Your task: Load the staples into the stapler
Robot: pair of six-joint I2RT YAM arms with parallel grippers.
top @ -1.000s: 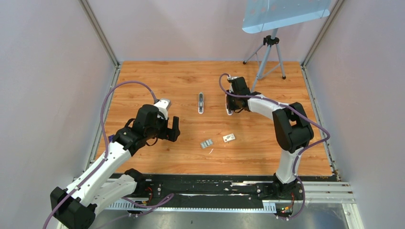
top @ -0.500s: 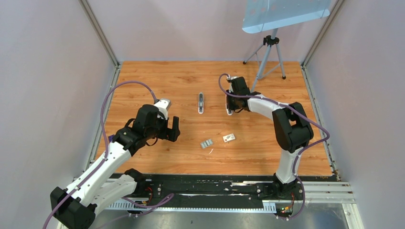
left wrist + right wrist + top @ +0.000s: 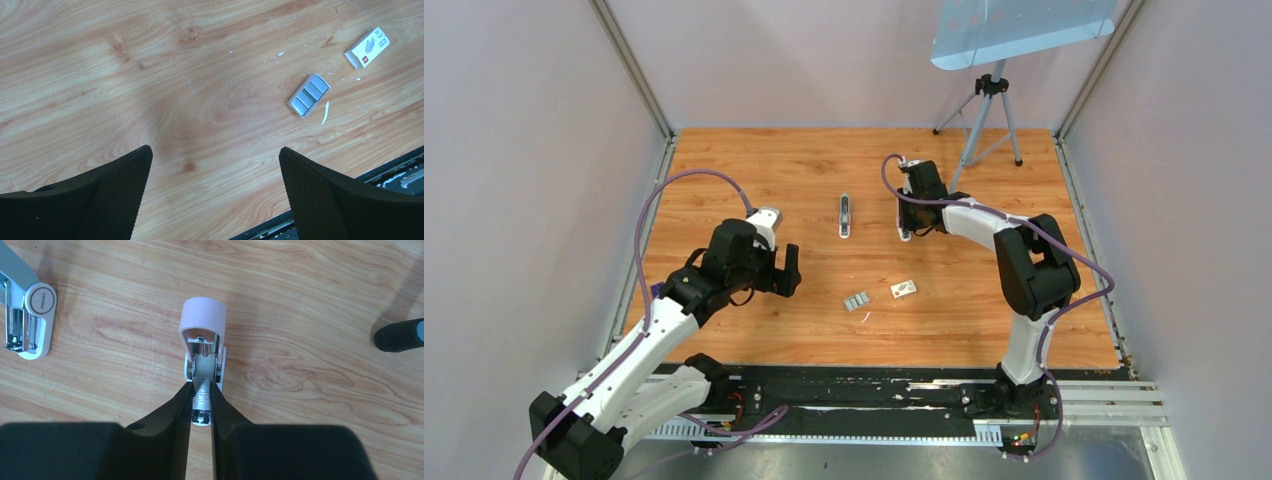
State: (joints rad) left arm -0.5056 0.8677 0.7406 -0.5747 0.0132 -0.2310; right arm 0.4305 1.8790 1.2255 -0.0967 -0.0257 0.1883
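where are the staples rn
In the top view the staples lie on the table, a little toward its near edge from centre, just left of the small white box and nearer than the stapler.

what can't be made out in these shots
stapler: right wrist view, left edge cuts it off.
pink piece: same view, the right gripper covers its near sides.
box print: left wrist view, too small.
staples: top view, too small to count.
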